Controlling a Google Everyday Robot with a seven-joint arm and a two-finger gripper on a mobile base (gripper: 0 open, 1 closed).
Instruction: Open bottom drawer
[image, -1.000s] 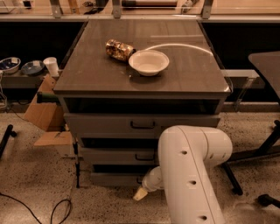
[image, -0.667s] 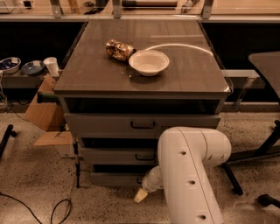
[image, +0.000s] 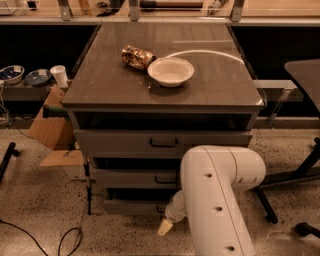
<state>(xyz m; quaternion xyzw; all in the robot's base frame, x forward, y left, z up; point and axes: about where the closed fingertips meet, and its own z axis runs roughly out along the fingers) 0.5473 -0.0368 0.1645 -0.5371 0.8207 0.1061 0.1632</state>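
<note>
The bottom drawer (image: 130, 206) is the lowest grey front of the cabinet (image: 125, 90). Its small black handle (image: 160, 209) shows only partly at the edge of my arm. The mid drawer (image: 130, 177) and the wide top drawer (image: 125, 142) sit above it. My white arm (image: 215, 200) reaches down in front of the cabinet's right half. The gripper (image: 166, 222) hangs low by the floor, just below and in front of the bottom drawer's handle. The arm hides the right part of the lower drawers.
A white bowl (image: 170, 71) and a shiny patterned can lie on the cabinet top. A cardboard box (image: 50, 127), a cup (image: 60, 76) and dishes (image: 12, 74) stand at the left. A cable (image: 70, 240) lies on the floor. A chair base (image: 300, 172) is at the right.
</note>
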